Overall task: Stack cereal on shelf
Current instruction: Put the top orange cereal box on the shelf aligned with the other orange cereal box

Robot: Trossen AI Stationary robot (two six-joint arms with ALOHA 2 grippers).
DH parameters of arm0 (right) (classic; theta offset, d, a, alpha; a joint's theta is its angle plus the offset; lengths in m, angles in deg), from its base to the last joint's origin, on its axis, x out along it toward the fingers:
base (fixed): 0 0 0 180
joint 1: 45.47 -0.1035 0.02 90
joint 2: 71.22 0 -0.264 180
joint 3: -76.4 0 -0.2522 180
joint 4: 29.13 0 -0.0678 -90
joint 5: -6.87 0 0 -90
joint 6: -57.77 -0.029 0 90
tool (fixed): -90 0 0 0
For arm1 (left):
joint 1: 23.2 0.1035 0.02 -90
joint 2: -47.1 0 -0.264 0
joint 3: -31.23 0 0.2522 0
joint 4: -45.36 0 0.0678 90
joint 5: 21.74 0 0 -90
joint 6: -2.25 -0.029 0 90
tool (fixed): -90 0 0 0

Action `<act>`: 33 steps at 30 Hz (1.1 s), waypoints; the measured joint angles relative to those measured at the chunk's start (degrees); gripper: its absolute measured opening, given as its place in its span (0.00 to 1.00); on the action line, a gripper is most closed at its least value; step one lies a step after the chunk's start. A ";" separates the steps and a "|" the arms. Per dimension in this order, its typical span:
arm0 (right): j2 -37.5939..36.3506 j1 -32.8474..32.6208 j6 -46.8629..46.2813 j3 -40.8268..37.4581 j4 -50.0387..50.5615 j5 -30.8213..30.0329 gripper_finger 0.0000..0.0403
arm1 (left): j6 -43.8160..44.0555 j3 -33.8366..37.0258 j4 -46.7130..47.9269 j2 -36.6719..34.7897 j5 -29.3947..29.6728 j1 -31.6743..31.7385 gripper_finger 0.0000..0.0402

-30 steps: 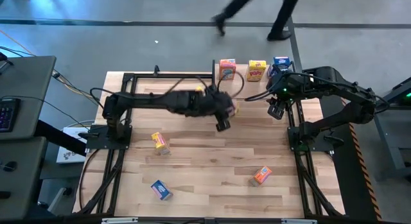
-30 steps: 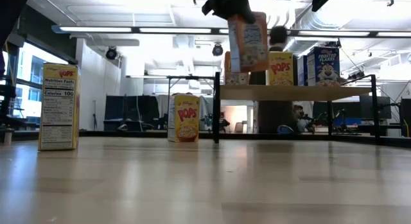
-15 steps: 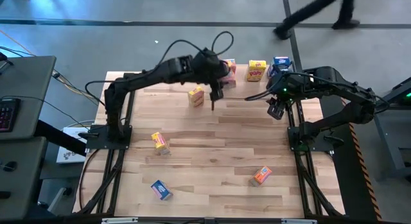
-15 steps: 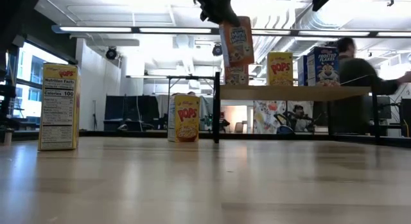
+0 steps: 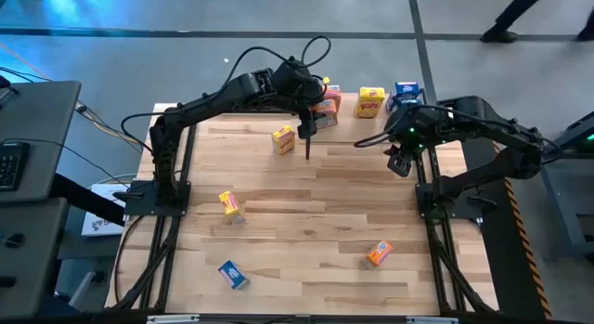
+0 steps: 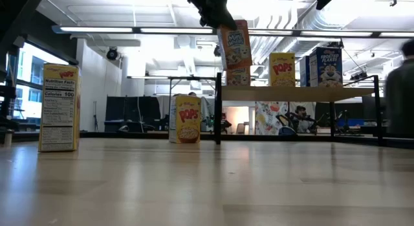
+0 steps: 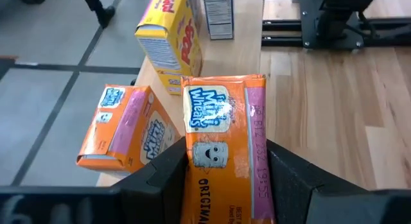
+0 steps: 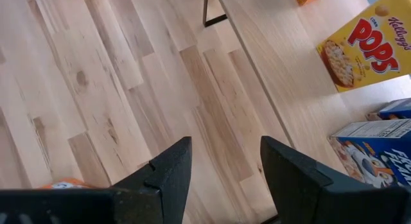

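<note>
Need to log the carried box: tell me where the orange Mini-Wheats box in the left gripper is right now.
The orange Mini-Wheats box is clamped in the left gripper, held in the air above the shelf's left end, over the orange box already standing there.

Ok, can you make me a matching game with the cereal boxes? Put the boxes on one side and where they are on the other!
Boxes:
1. Orange Mini-Wheats box
2. Blue Frosted Flakes box
3. Yellow Pops box
4. Blue box

Places:
A. standing on the table beside the shelf
B. standing on the table's near part
C. held in the left gripper
D. standing on the shelf

Pairs: 1-C, 2-D, 3-A, 4-B
</note>
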State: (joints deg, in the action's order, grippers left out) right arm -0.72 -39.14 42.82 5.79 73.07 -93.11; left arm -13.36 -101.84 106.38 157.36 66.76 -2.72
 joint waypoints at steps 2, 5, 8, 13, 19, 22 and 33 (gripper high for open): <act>-0.02 0.00 0.31 0.00 0.01 0.00 0.44 | -1.19 0.00 0.57 0.00 -0.11 0.35 0.39; 0.00 0.00 0.41 -0.02 0.01 0.02 0.44 | -2.13 0.00 0.75 0.10 -0.66 0.93 0.39; 0.00 0.00 0.41 -0.01 0.01 0.04 0.44 | -2.58 0.07 0.64 0.55 -1.62 1.01 0.39; -0.01 0.00 0.41 -0.01 0.01 0.07 0.44 | -4.50 0.09 0.48 0.69 -1.90 1.10 0.39; 0.00 0.00 0.41 -0.01 0.01 0.09 0.44 | -4.55 0.09 0.46 0.81 -1.86 1.23 0.39; -0.02 0.00 0.41 0.00 0.01 0.09 0.44 | -4.57 0.09 0.40 0.81 -1.86 1.21 0.39; -0.02 0.00 0.41 -0.02 0.01 0.09 0.44 | -4.54 0.04 -0.97 1.51 -1.93 1.67 0.39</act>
State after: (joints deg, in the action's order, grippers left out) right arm -0.73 -39.14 43.23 5.77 73.07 -93.02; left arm -17.91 -101.79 105.41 158.88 64.83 -1.05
